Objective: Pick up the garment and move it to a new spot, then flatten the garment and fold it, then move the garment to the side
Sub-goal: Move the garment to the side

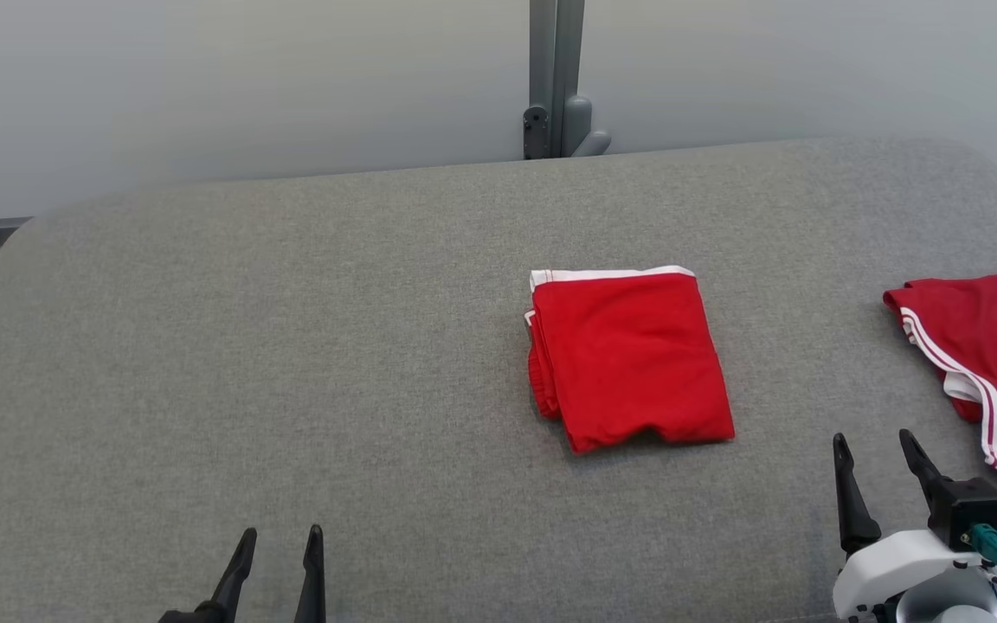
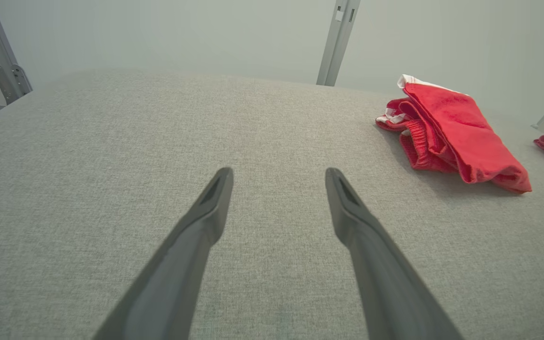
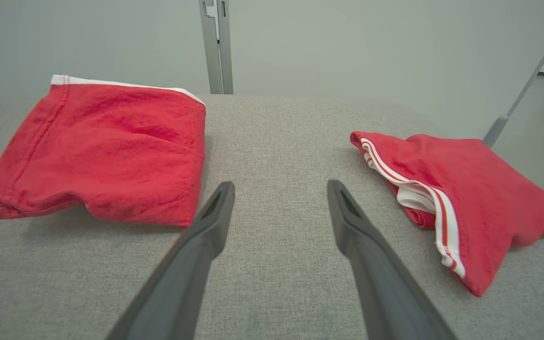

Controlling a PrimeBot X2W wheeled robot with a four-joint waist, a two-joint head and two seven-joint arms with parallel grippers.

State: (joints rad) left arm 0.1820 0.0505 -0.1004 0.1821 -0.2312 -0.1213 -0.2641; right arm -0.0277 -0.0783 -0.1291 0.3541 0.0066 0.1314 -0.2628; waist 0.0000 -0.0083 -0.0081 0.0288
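A red garment with a white edge lies folded into a rectangle on the grey padded surface, right of centre. It also appears at the upper right of the left wrist view as the red garment, and at the left of the right wrist view as the red garment. My left gripper stands open at the bottom left, far from it, with nothing between its fingers. My right gripper stands open at the lower right, clear to the right of the garment's near right corner, also holding nothing.
A second red garment with white stripes lies at the right edge of the surface, seen also as the second garment. A grey metal post stands behind the surface against a pale wall.
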